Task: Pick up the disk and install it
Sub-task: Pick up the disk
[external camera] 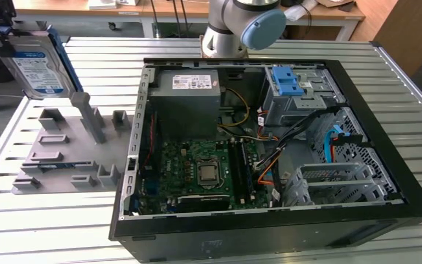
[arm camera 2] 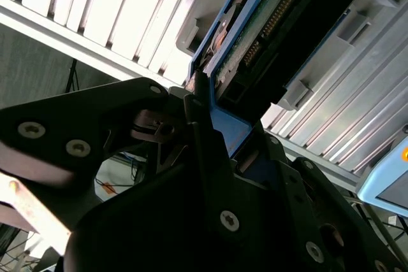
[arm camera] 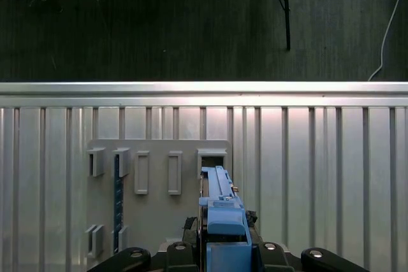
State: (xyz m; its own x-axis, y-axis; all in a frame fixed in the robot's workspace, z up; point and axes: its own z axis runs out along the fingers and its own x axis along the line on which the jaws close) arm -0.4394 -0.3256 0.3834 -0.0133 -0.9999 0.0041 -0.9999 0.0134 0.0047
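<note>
The worktop (external camera: pixel 50 231) is a bed of ribbed aluminium slats, pale and shiny. On it sits 1 open black computer case (external camera: pixel 387 181), with its green motherboard (external camera: pixel 200 170), grey power-supply box (external camera: pixel 189 93) and a blue latch (external camera: pixel 288 82) all on show. To the exterior view's left of the case lies a grey holder plate (external camera: pixel 57 159) studded with slots and posts. Over the far end of that plate the disk (external camera: pixel 39 66) hangs clear of the surface, stood on edge with its white-and-blue label facing the exterior camera, well apart from the case's drive cage (external camera: pixel 303 102). The claw (arm camera: pixel 220 227) is pinching it by the blue carrier frame, its black fingers (arm camera 2: pixel 197 132) tight against the plastic in the second wrist view. The arm's base (external camera: pixel 233 27) stands at the worktop's far edge. Behind it are wooden desks (external camera: pixel 72 8), and past the rim the floor (arm camera: pixel 159 23) is dark, with cables (arm camera: pixel 285 11) trailing across it.
</note>
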